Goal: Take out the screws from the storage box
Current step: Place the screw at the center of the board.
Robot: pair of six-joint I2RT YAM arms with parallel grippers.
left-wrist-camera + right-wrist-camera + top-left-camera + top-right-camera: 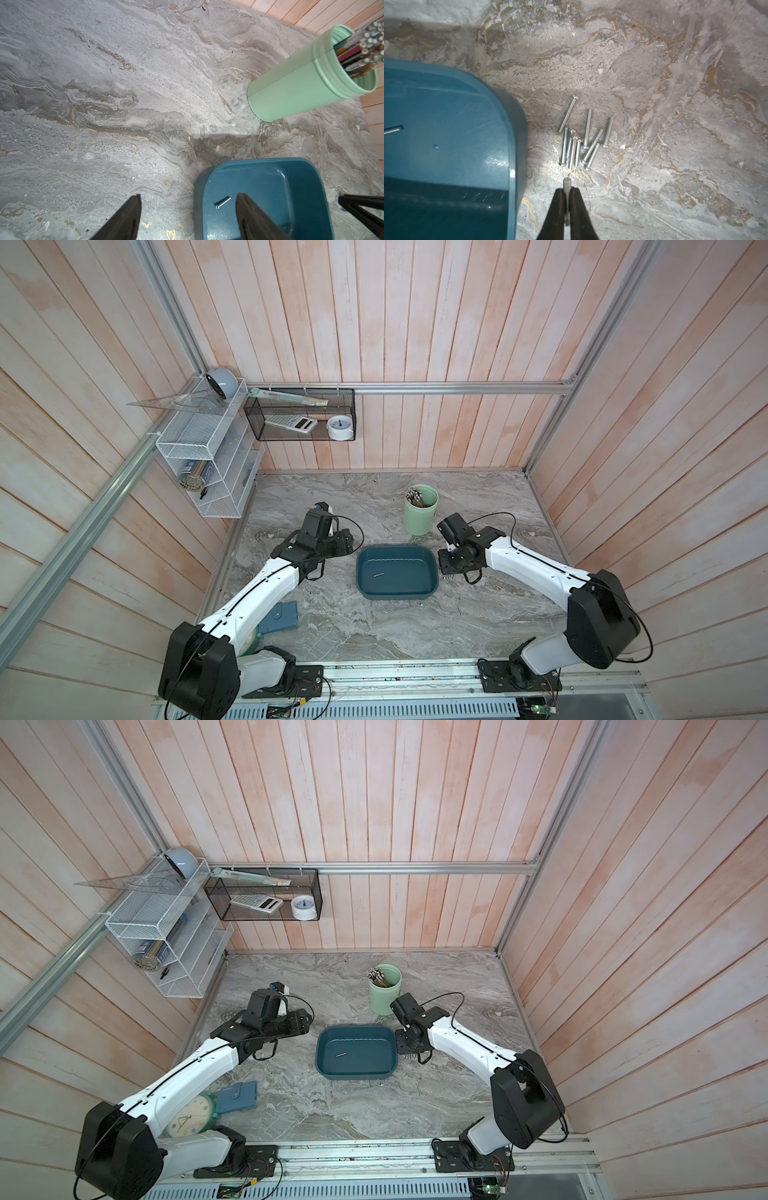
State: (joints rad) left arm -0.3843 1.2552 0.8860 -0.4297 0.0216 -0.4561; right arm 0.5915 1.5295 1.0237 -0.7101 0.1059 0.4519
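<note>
**A:** Between the black fingers of the right gripper [566,190], what is that?

**B:** A thin silver-grey metal screw [566,182], pinched tight along its shank, with its blunt end poking out past the fingertips. Just ahead of those tips a loose pile of like screws [577,145] lies on the grey marbled tabletop [654,104]. Close to one side of the fingers is the rounded corner of the shallow dark teal plastic storage box [512,135].

**A:** So which step is this?

**B:** I'd call it the set-down. The held screw is clear of the box and over bare table beside the pile. The next move, I think, calls for a small drop and then parting the fingers, low enough that the screw settles by the others and doesn't roll.

**A:** And the task after that?

**B:** Nearly done, by my reckoning. A single screw [222,203] lies flat on the box floor.

**A:** Where does the left gripper [188,195] stand?

**B:** Its fingers are apart and hold nothing. Both hang over the table outside the box. That single screw lies off to their right, closer to the inner finger.

**A:** Arm poses?

**B:** Both arms reach forward with wrists bent down. The right fingers point at the table beside the box, and the left fingers hover outside its opposite edge.
</note>
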